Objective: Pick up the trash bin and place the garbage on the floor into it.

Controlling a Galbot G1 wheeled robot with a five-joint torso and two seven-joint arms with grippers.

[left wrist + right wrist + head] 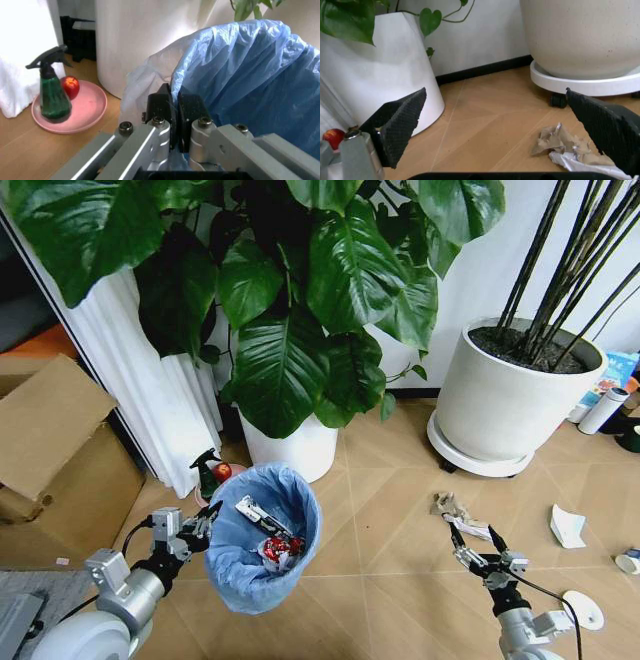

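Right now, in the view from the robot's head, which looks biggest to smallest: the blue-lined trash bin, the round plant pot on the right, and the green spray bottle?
1. Round plant pot, largest though farther off.
2. Trash bin, held up nearer the camera, so it may look oversized.
3. Green spray bottle, clearly smallest.

The herringbone floor point(390, 480) carries two white plant pots point(505, 395), crumpled paper point(458, 515), a white disc point(583, 608) and a pink plate point(87, 112).

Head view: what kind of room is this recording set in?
Probably a home-style living room or office corner, perhaps staged: large potted plants in white pots on a herringbone wood-look floor, a white curtain, a cardboard box, and scattered garbage.
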